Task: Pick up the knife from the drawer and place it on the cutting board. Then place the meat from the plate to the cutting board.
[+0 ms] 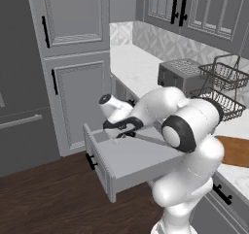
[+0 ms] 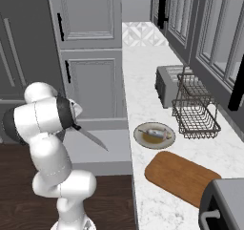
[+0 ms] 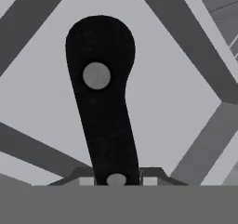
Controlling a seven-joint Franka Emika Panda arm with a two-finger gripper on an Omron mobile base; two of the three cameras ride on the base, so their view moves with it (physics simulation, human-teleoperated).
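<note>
left base view: gripper (image 1: 121, 131) over the open drawer (image 1: 131, 162), closed on the knife (image 1: 148, 140); the blade slants away from the hand, just above the drawer's grey inside. cutting board (image 1: 236, 150) well off beyond the arm, on the counter.

right base view: knife (image 2: 93, 138) juts from the hand, blade angled down, drawer beneath it. plate (image 2: 154, 135) with the meat (image 2: 156, 133) lies across the counter edge from the tool; cutting board (image 2: 181, 176) just beside the plate.

hand view: black handle (image 3: 103, 102) clamped between the fingertips (image 3: 79, 175), drawer floor behind.

risks, as judged: the grip sits at one end of the handle, so the knife may pivot or slip in a fast swing; the low blade may catch the drawer wall or counter edge.
</note>
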